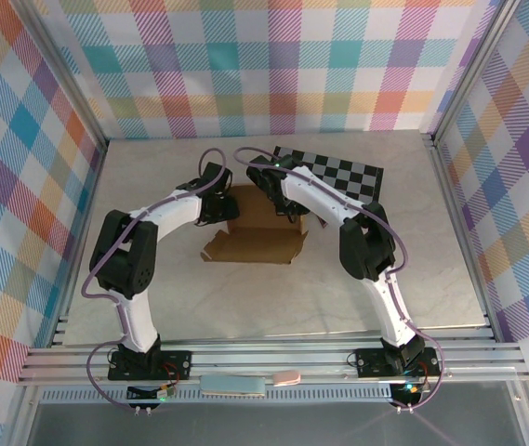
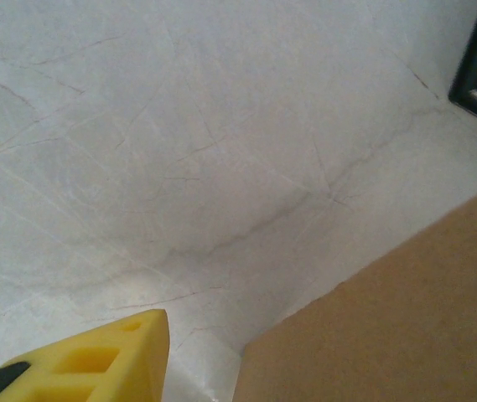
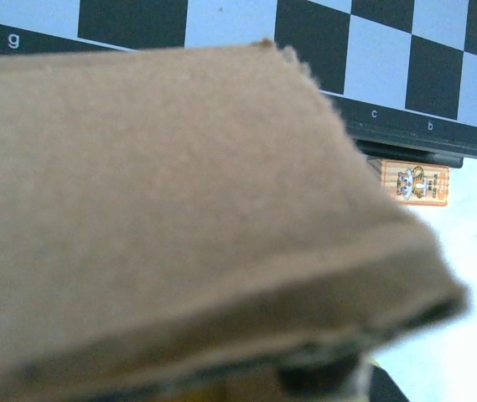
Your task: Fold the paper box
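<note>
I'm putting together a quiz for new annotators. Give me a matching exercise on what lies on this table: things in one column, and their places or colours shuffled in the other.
Things:
1. paper box
2. checkered board
3. picture tile
4. table

Places or colours:
A. far side, right of centre
B. plain brown, mid-table between the two arms
C. beside the board's lettered edge
D. pale, marbled surface

Pairs: 1-B, 2-A, 3-C, 4-D
</note>
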`<state>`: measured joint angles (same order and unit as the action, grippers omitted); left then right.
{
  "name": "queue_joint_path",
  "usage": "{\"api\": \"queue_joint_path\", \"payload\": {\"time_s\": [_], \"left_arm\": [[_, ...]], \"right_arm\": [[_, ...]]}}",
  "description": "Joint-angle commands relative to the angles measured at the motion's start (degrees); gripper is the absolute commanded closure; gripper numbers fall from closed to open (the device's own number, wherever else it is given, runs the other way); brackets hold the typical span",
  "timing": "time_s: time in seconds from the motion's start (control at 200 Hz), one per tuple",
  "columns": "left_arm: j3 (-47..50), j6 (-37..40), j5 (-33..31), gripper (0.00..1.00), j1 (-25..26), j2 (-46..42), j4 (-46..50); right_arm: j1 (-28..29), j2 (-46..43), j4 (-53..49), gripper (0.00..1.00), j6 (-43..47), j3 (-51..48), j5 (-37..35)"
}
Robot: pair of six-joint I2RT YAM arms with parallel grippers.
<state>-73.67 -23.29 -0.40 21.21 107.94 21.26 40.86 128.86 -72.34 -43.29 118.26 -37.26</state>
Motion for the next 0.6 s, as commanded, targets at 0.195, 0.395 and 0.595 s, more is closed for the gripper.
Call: {"api": "queue_joint_path", "payload": {"time_s": [0.195, 0.395, 0.595], "left_arm": [[2.41, 7.28, 15.54, 0.59, -2.66, -2.96, -9.03], [2.05, 9.31, 16.24, 0.55, -2.84, -3.67, -8.18], [2.48, 10.28, 12.52, 0.54, -3.01, -4.51, -6.75]], "right_arm": [[0.01, 1.72, -4.91, 1.00, 1.09, 0.66, 1.75], [-0.38, 2.18, -5.27, 1.00, 1.36, 1.35, 2.18], [-0.35, 2.38, -5.21, 1.00, 1.54, 1.67, 2.19]]}}
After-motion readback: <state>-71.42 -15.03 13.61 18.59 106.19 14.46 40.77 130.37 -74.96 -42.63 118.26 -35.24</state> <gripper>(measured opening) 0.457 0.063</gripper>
